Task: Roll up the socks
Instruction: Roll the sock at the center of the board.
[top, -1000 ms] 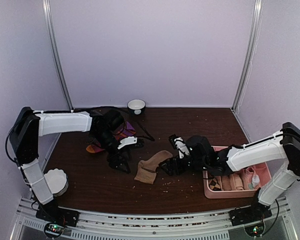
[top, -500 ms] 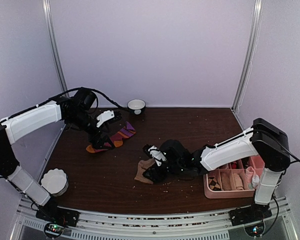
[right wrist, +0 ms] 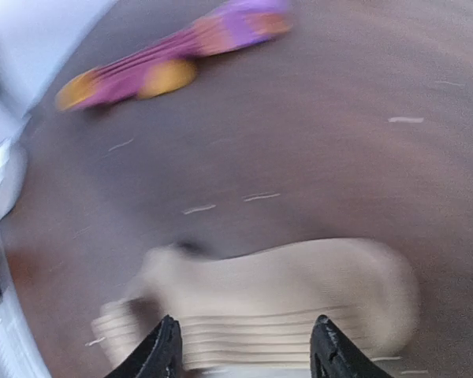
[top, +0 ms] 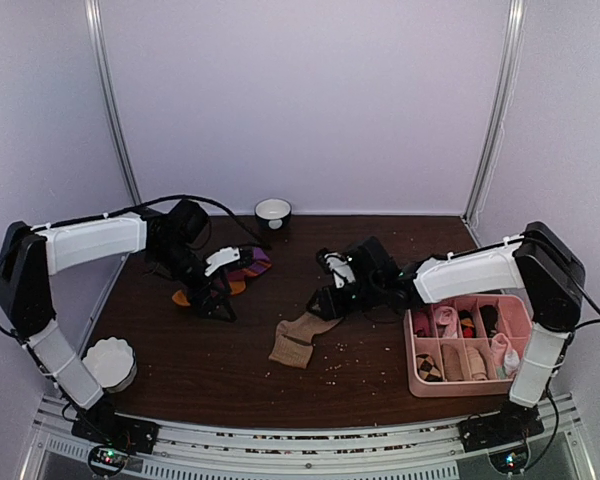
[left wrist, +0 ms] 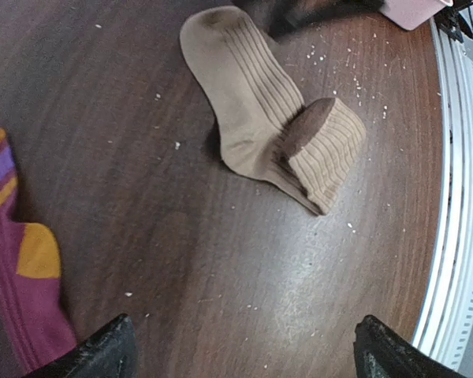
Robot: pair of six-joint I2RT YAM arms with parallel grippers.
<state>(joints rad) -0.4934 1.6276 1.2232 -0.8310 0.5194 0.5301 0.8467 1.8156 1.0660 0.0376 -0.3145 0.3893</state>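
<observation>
Between the arms the brown table is speckled with pale crumbs. A small white bowl stands at the far edge, a fluted white dish at the near left, and a pink divided tray of small rolled socks at the near right, under the right arm's elbow. The tan sock lies mid-table with its near end folded back on itself. The red sock lies flat to the far left, well apart from it. The left arm reaches in from the left, wrist bent down. The left gripper hangs just beside the red sock, fingers spread wide and holding nothing. The right forearm stretches low and leftward. The right gripper is over the tan sock's far end, fingers partly apart; the blurred wrist view hides any contact.
</observation>
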